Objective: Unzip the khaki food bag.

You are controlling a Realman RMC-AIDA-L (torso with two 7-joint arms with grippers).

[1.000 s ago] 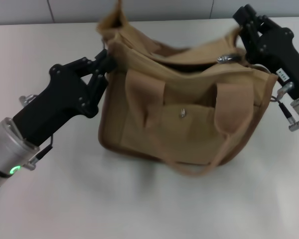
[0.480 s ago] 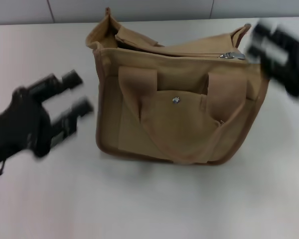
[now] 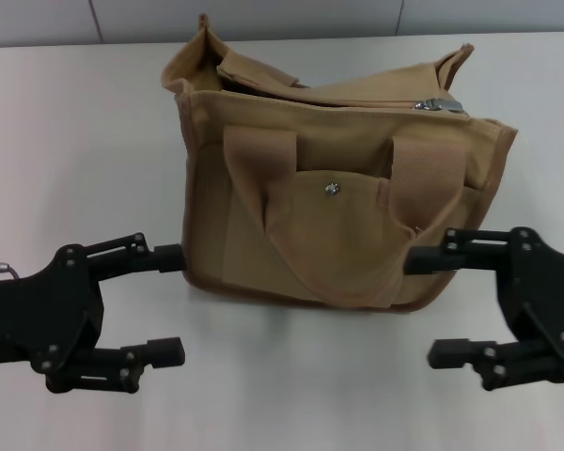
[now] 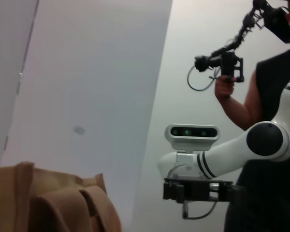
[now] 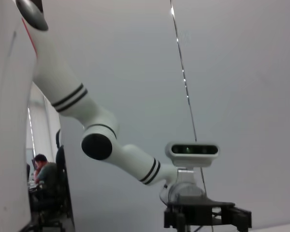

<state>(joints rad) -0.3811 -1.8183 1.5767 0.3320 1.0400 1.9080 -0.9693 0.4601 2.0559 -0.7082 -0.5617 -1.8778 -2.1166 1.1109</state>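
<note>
A: Status check. Where does the khaki food bag (image 3: pixel 338 188) stand, and what does each end effector hold?

B: The bag stands upright on the white counter (image 3: pixel 85 122), front pocket and metal snap (image 3: pixel 331 189) toward the robot. The zipper pull (image 3: pixel 438 104) lies at the right end of the top, and the mouth gapes toward the left end, so the zipper appears largely open; the far part of the top is poorly shown, so treat this as probable, not confirmed. The left end effector (image 3: pixel 169 303) hangs near the bag's lower left corner, fingers spread wide, gripping nothing. The right end effector (image 3: pixel 430 305) hangs near the lower right corner, likewise spread wide and empty.

A: Hazards from here?

B: Three. First, nothing restrains the bag: any pull on the zipper would drag or tip the soft canvas rather than move the slider. Second, the upper finger of each end effector sits just beside the bag's base; a sideways move could shove it. Third, the front webbing handle (image 3: pixel 385 235) droops near the right fingers and could snag.
</note>
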